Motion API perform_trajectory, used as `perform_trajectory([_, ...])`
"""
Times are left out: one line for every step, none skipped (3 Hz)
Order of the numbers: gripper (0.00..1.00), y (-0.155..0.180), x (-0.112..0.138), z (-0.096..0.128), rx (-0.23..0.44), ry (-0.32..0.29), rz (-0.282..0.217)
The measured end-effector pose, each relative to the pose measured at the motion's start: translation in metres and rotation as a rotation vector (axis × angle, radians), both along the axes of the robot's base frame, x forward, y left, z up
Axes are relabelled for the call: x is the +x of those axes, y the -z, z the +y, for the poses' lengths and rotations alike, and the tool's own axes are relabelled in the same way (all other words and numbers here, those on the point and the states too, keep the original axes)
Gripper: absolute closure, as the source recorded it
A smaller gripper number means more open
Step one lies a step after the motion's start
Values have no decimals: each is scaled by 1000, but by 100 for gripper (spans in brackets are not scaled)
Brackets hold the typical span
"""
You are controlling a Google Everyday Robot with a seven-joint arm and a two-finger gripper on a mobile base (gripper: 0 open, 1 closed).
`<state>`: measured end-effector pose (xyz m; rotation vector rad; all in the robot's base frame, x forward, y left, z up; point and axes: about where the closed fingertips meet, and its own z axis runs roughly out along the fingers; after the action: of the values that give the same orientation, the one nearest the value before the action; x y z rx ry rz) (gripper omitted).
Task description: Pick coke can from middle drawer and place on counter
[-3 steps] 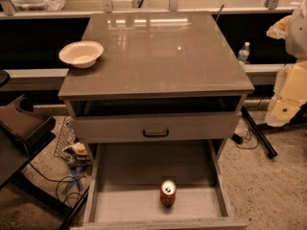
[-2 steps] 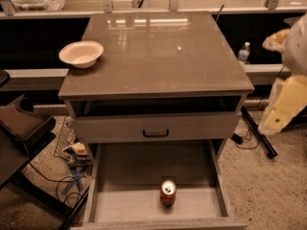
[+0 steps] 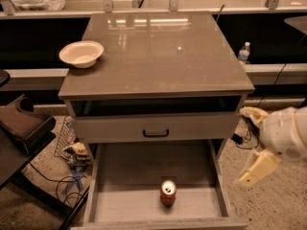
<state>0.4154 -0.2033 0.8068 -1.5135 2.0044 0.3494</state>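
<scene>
The coke can [image 3: 168, 193] stands upright near the front of the open middle drawer [image 3: 127, 174], its silver top facing up. The counter [image 3: 163, 56] is the glossy grey-brown top of the cabinet above. My gripper [image 3: 242, 146] hangs to the right of the cabinet, outside the drawer's right wall, about level with the drawer. Its two pale fingers [image 3: 255, 168] are spread apart and hold nothing. The can is well to the left of the gripper, apart from it.
A white bowl [image 3: 81, 53] sits on the counter's left edge. A closed drawer front with a black handle [image 3: 156, 132] is above the open drawer. A water bottle [image 3: 244, 52] stands on the ledge at right. Cables and clutter [image 3: 74, 155] lie on the floor at left.
My arm has come down from the upper right edge of the view to beside the open drawer. The can, bowl and drawer have not moved.
</scene>
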Motion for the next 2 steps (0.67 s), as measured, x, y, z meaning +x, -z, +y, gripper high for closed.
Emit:
perform_trajectory([0, 51, 17, 15, 194, 22, -92])
perform_trajectory([0, 82, 39, 27, 298, -1, -217])
